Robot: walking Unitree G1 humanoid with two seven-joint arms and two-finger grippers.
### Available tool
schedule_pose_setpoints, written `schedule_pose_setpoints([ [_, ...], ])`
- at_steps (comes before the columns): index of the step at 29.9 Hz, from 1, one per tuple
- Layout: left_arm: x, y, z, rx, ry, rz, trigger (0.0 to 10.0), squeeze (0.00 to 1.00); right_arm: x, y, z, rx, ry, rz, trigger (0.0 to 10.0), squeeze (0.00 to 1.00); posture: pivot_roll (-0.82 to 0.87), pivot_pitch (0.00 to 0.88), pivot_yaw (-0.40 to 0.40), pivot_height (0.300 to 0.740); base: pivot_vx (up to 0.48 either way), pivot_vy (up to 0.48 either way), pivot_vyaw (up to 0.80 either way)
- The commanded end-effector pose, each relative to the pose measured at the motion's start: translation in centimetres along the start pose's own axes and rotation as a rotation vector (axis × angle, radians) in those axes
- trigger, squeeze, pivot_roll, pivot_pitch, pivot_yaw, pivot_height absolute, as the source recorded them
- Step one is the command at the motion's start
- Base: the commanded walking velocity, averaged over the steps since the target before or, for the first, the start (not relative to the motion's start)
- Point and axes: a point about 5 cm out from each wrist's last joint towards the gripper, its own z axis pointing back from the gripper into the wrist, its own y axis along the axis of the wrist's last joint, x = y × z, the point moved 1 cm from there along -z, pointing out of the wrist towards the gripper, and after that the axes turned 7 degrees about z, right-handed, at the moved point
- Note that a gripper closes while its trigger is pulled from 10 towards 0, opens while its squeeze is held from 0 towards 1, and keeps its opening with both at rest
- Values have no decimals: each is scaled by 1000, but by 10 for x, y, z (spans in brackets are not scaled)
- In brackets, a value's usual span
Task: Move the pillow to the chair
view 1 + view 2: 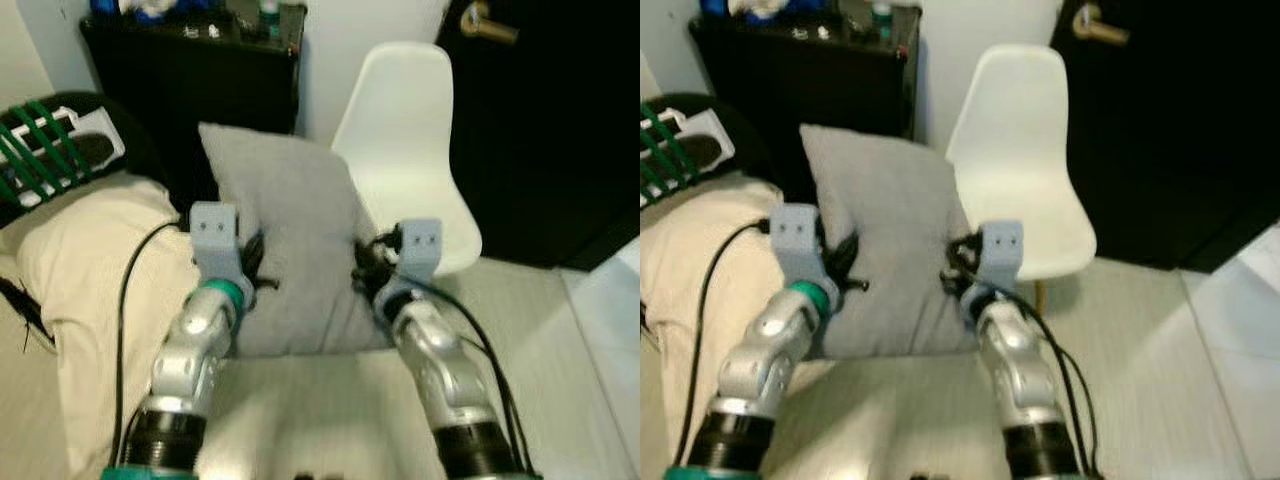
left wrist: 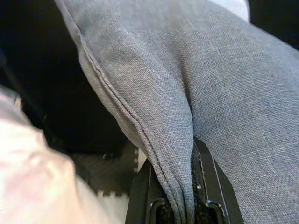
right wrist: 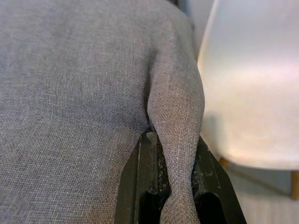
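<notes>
With the grey woven fabric pillow (image 1: pixel 288 240) held mid-frame, its side edges pinched by the clenched fingers of the left gripper (image 1: pixel 250 262) and right gripper (image 1: pixel 366 268), it should be carried level rightward and lowered onto the white moulded plastic chair (image 1: pixel 410 150)

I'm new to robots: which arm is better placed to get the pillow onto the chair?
Right, probably. Both grippers, left and right, pinch the pillow, but the chair stands at the right edge, so that arm can lead.

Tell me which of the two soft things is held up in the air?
The grey woven fabric pillow, pinched at both side edges by the left tool and right tool. The cream cushion lies beside it.
</notes>
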Motion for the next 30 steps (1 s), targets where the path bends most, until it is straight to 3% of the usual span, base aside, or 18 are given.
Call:
schedule_pose_setpoints([
  [1,6,2,0,9,-28,-8,10000,0,-4,1,1,18,12,-6,10000,0,66,35,-14,740,0,-416,0],
  [23,7,1,1,3,-29,-23,10000,0,-3,-3,2,2,2,-5,10000,0,75,31,-23,740,0,-403,0],
  [27,10,5,2,22,-63,-47,10000,0,-3,-3,2,1,1,-6,10000,0,75,31,-23,740,0,-61,0],
  [30,14,6,3,13,-92,-56,10000,0,-3,-4,2,0,0,-8,10000,0,80,32,-20,740,0,472,0],
])
